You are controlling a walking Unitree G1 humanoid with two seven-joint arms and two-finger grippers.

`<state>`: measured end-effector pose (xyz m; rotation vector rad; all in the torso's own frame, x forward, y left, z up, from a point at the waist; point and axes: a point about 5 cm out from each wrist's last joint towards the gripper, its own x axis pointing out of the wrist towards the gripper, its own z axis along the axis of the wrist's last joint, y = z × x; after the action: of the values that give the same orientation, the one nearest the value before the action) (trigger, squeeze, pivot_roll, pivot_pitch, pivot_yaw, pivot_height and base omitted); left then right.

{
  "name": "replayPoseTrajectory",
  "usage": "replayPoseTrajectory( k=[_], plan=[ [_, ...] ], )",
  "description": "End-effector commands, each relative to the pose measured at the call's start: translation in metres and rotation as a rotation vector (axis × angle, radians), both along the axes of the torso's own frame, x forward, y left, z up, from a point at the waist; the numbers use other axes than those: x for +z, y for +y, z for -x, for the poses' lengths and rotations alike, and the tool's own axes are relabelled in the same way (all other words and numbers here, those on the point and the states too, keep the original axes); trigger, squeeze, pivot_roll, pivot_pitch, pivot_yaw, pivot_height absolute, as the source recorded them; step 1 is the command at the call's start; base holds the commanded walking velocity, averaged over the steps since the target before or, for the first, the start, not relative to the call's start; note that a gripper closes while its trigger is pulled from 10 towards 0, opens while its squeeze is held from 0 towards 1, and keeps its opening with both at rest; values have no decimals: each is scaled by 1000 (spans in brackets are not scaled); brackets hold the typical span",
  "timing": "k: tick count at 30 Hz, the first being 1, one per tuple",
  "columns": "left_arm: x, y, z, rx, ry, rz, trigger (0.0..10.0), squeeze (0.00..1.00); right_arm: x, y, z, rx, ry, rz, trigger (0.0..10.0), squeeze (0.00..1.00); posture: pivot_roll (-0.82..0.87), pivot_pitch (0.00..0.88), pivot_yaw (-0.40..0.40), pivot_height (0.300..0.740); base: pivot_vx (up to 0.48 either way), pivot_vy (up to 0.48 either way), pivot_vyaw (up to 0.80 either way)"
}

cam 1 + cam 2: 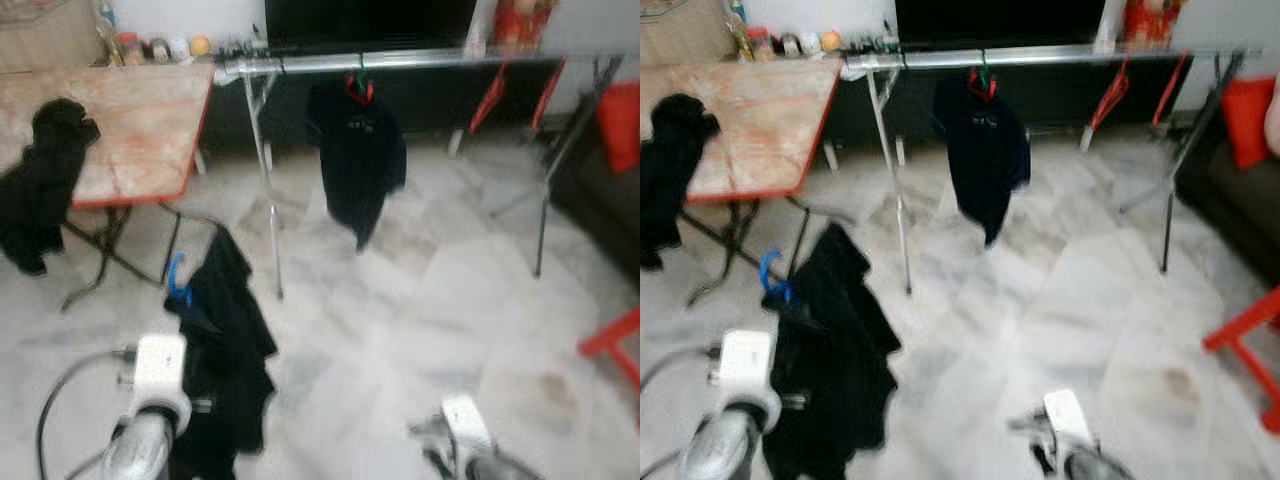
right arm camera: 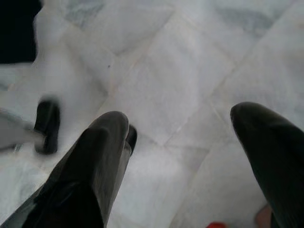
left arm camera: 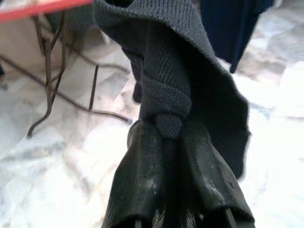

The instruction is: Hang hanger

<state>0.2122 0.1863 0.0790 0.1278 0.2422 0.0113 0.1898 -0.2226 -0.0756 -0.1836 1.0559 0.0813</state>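
A black garment (image 1: 225, 350) hangs on a blue hanger whose hook (image 1: 178, 280) pokes out at its top, low at my left. My left gripper (image 3: 168, 128) is shut on a bunched fold of this knit cloth (image 3: 166, 80); its silver arm (image 1: 150, 410) rises beside the garment. Ahead stands a silver clothes rail (image 1: 400, 62) on thin legs. A dark garment (image 1: 355, 160) hangs from it on a red and green hanger (image 1: 358, 90). My right gripper (image 2: 185, 123) is open above the bare floor, and its wrist (image 1: 462, 425) sits low at the right.
A folding table (image 1: 140, 130) with a red edge stands at the left, with another black garment (image 1: 45, 175) draped over its near corner. Red hangers (image 1: 1110, 95) hang further along the rail. A red stool (image 1: 615, 345) and a dark sofa (image 1: 610, 190) flank the right side. The floor is pale marble tile.
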Motion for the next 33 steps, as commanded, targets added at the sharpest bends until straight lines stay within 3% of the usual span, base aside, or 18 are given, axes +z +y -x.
replayPoseTrajectory(
  k=[1, 3, 11, 13, 14, 15, 16, 17, 18, 23, 27, 31, 33],
  plan=[
    [14, 2, -5, -6, -63, -21, 10000, 0, 4, 3, -9, -3, -37, -7, 10000, 0, -55, 0, 14, 740, 0, 0, 0],
    [20, -14, -9, -108, -63, -10, 10000, 0, 8, 3, -14, 21, -127, 11, 10000, 0, -61, 0, 13, 740, 0, 0, 0],
    [29, -36, -11, -294, -41, 2, 10000, 0, 15, 3, -21, 49, -239, 41, 10000, 0, -68, 0, 10, 740, 0, 0, 0],
    [31, -42, -10, -356, -32, 2, 10000, 0, 40, -4, -53, 61, -383, 18, 10000, 0, -72, 0, 10, 740, 0, 0, 0],
    [31, -42, -10, -356, -32, 2, 10000, 0, 40, -4, -53, 61, -383, 18, 10000, 0, -72, 0, 10, 740, 0, 0, 0],
    [35, -47, -11, -402, -27, 1, 10000, 0, 82, -15, -91, 122, -565, -5, 10000, 0, -75, 0, 12, 740, 0, 0, 0],
    [35, -47, -11, -402, -27, 1, 10000, 0, 82, -15, -91, 122, -565, -5, 10000, 0, -75, 0, 12, 740, 0, 0, 0],
    [38, -52, -13, -440, -31, 3, 10000, 0, 107, -17, -107, 188, -677, -24, 10000, 0, -77, 0, 13, 740, 0, 0, 0],
    [40, -53, -14, -455, -34, 5, 10000, 0, 114, -16, -110, 216, -715, -33, 10000, 0, -80, 0, 16, 740, 0, 0, 0],
    [47, -64, -21, -527, -51, 11, 10000, 0, 143, -1, -113, 386, -832, -132, 10000, 0, -98, 2, 19, 740, 0, 0, 0],
    [52, -73, -24, -589, -61, 38, 10000, 0, 149, 5, -101, 559, -763, -204, 10000, 0, -99, 7, 16, 740, 0, 0, 0],
    [58, -79, -31, -631, -79, 30, 10000, 0, 158, 3, -86, 721, -728, -194, 10000, 0, -110, 0, 13, 740, 0, 0, 0],
    [59, -79, -32, -632, -79, 33, 10000, 0, 160, 3, -85, 734, -727, -191, 10000, 0, -110, 0, 13, 740, 0, 0, 0]
  ],
)
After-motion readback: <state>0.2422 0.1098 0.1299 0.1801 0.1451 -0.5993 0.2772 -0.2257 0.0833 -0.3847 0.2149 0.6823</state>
